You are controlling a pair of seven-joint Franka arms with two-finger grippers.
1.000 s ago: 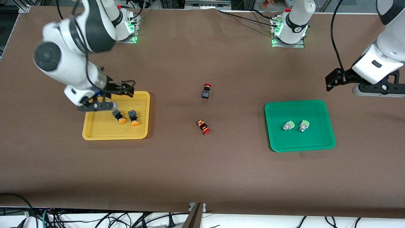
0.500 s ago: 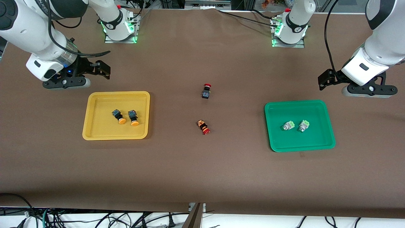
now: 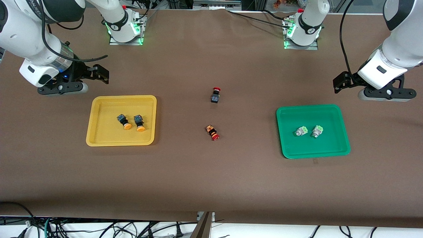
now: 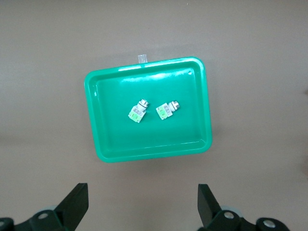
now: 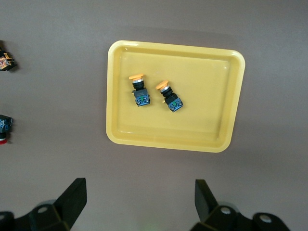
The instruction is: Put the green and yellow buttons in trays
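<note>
Since 0.5 s ago right gripper (image 3: 98,73) drifted toward frame's upper left, jaws wide, empty; left gripper (image 3: 343,82) waits, jaws wide; yellow buttons (image 3: 132,122) in yellow tray (image 3: 99,140), green buttons (image 3: 309,131) in green tray (image 3: 343,150); likely light, hard, best pinched across bodies.

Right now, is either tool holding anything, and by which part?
Nothing is held. The left tool is open over bare table beside the green tray; the right tool is open beside the yellow tray.

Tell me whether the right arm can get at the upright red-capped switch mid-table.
Probably yes: the upright red-capped switch stands alone on bare brown table, and the open right gripper holds nothing.
</note>
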